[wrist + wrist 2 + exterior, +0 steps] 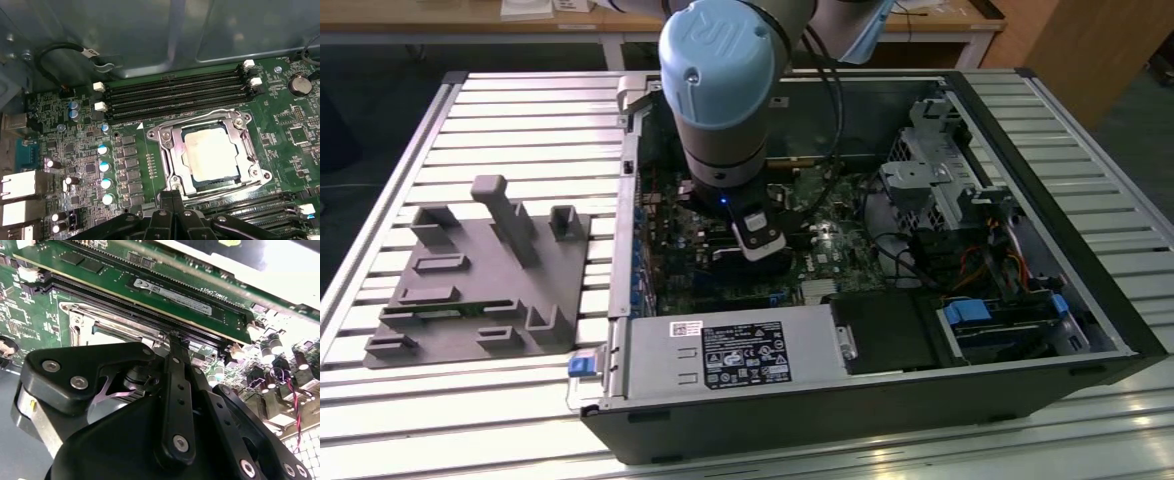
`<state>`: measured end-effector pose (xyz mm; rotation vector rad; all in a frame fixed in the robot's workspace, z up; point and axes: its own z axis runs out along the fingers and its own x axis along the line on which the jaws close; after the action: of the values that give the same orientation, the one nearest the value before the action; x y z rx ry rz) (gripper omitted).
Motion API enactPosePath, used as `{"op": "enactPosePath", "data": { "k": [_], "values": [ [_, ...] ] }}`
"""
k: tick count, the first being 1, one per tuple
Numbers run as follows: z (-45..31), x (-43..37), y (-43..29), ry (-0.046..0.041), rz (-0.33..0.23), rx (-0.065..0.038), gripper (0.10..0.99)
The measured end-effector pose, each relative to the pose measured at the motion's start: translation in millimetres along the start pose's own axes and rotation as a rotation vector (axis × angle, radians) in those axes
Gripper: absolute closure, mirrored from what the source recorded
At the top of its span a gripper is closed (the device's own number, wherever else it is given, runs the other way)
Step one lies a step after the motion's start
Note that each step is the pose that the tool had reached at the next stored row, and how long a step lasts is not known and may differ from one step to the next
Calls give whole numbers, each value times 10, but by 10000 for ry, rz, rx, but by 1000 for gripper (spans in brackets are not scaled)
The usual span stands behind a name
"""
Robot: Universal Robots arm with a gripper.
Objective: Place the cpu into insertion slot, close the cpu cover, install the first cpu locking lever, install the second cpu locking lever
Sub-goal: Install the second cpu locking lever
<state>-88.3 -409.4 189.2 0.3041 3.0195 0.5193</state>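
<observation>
The cpu (210, 152), a pale square chip, lies in the insertion slot (220, 181) on the green motherboard (125, 150). The silvery cpu cover (167, 150) lies flat around it, with the chip showing through its window. Thin wire levers (200, 118) run along the socket's edges. My gripper (172, 194) is shut, its two black fingers pressed together with nothing seen between them, the tips right at one edge of the socket frame. In the second wrist view the gripper (173, 337) ends beside the cover's frame (100, 325). In the exterior view the gripper (758, 250) reaches down into the open computer case (881, 400).
Long black memory slots (175, 95) run beside the socket, and a fitted memory stick (170, 292) lies close to the fingers. Capacitors (103, 167) stand nearby. A power supply (720, 355), drive bays (987, 320) and cables crowd the case. A grey fixture (480, 270) sits on the slatted table.
</observation>
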Motion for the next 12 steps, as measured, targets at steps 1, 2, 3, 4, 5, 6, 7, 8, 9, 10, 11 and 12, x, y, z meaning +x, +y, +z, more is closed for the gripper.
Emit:
{"op": "enactPosePath", "data": {
  "k": [1, 2, 3, 4, 5, 6, 7, 8, 9, 10, 11, 12],
  "values": [
    [6, 1, 2, 0, 0, -1, 980],
    [11, 1, 4, 0, -1, -2, 980],
    [16, 3, 7, -1, -1, -1, 980],
    [21, 5, 13, 0, 0, -2, 980],
    [25, 5, 16, -1, -1, 0, 980],
    [27, 5, 18, -1, -2, 0, 980],
    [27, 5, 19, 0, -3, 3, 980],
    [27, 6, 19, -2, -3, 9, 980],
    [25, 6, 20, -2, -2, 11, 980],
    [17, 6, 23, -1, -2, 13, 980],
    [7, 5, 29, -4, -2, 4, 980],
    [-10, 5, 35, -4, -2, 4, 980]
  ]
}}
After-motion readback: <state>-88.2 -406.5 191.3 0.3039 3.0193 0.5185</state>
